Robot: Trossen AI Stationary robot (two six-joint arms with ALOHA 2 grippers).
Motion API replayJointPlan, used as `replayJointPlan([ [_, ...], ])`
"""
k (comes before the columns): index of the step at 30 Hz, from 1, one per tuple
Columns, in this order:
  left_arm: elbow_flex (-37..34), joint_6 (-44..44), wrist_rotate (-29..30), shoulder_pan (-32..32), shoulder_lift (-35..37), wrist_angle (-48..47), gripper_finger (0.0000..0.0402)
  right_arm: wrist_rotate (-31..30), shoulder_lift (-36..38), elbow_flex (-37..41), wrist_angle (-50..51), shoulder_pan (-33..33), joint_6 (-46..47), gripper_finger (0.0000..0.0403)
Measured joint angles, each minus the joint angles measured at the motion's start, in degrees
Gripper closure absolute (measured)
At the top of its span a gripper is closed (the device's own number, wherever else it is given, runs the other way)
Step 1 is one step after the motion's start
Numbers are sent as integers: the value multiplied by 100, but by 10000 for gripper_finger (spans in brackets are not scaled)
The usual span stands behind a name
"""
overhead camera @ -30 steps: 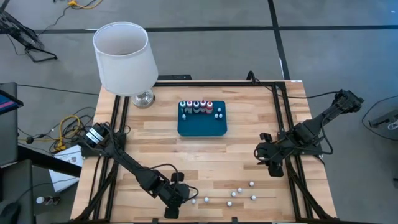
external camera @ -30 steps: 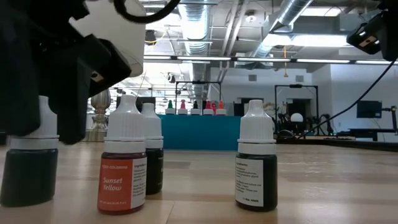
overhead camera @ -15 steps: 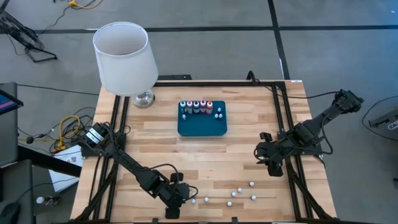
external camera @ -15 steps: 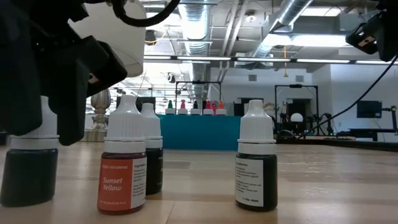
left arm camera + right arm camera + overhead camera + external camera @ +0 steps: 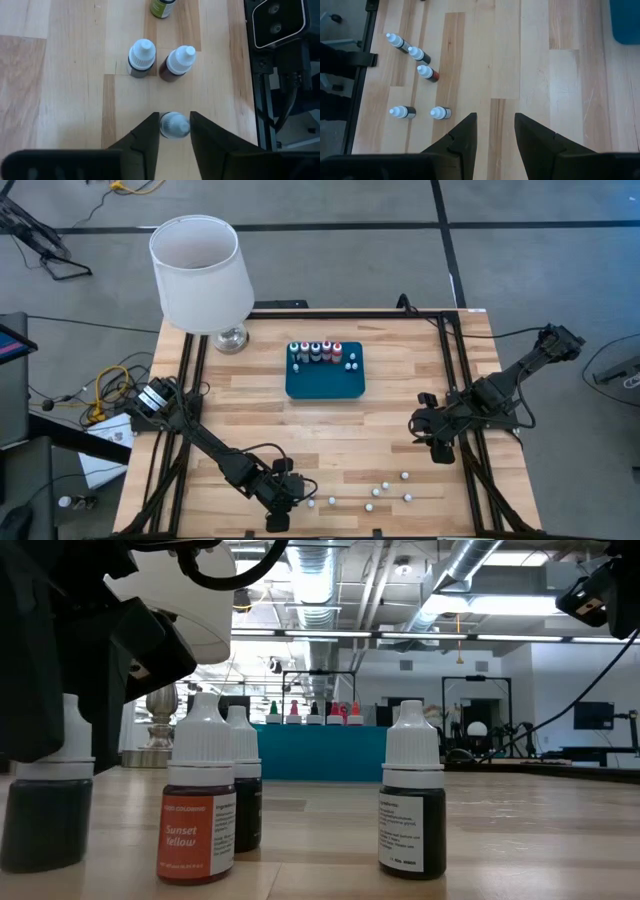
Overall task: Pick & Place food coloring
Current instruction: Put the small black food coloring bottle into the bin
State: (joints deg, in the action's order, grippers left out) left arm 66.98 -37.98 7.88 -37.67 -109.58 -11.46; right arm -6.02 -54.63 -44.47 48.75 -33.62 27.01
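Note:
Several small white-capped food coloring bottles stand loose near the table's front edge. One dark bottle stands upright between the fingers of my left gripper, which is shut on it; the low view shows that bottle half behind a dark finger. A row of coloured bottles stands along the far edge of the teal tray. My right gripper hangs open above bare wood at the table's right, holding nothing. My left gripper pinches the dark bottle between its two fingers, one finger on each side of the white cap. The fingers slant down from above and from the table's left. The bottle stands upright with its base on the table.
Just beyond the held bottle stand a dark bottle, a red-brown one and a green one. An orange bottle and a dark one stand close in the low view. A white lamp stands at the far left corner.
My left gripper has rolled a little about its own axis around the dark bottle, staying in place. The bottle stands where it was.

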Motion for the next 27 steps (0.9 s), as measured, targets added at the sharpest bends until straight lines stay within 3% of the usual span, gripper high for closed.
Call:
replayJointPlan([
  [6,0,4,-93,0,0,7,340,-2,0,0,0,-1,-1,282],
  [13,0,-38,-76,0,0,4,335,-34,0,0,0,-1,-1,282],
  [20,0,-426,381,111,217,-393,342,-44,0,0,0,1,-1,282],
  [27,0,-535,1058,403,914,-1353,341,-44,0,0,1,-1,-1,282],
])
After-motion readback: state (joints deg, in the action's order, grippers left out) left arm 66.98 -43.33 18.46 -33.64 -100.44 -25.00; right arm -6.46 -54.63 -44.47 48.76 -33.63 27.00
